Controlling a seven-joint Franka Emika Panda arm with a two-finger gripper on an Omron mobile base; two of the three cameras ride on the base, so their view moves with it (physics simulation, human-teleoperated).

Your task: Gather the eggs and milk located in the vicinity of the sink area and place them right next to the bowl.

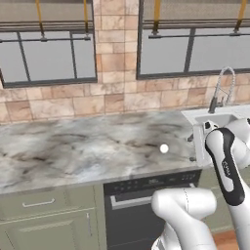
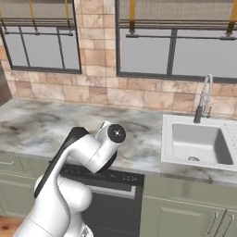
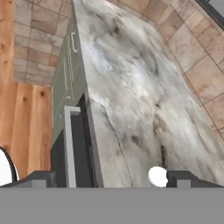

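Observation:
One small white egg [image 1: 164, 148] lies on the marble counter [image 1: 88, 146], a little left of the white sink [image 1: 215, 119] with its steel coil-spring faucet [image 1: 222, 88]. From the right base the sink [image 2: 196, 141] and faucet [image 2: 203, 99] lie to the right of my arm. In the hand view my gripper [image 3: 111, 180] is open over the counter's front edge, with nothing between its fingers. The egg [image 3: 156, 176] sits just inside the right fingertip [image 3: 183, 178], on the counter below. The milk and the bowl are out of view.
A black dishwasher front [image 1: 146, 195] sits under the counter, beside green cabinet doors [image 1: 44, 215]. A brick wall with windows [image 1: 112, 63] backs the counter. Wooden floor [image 3: 26, 109] lies in front of the cabinets.

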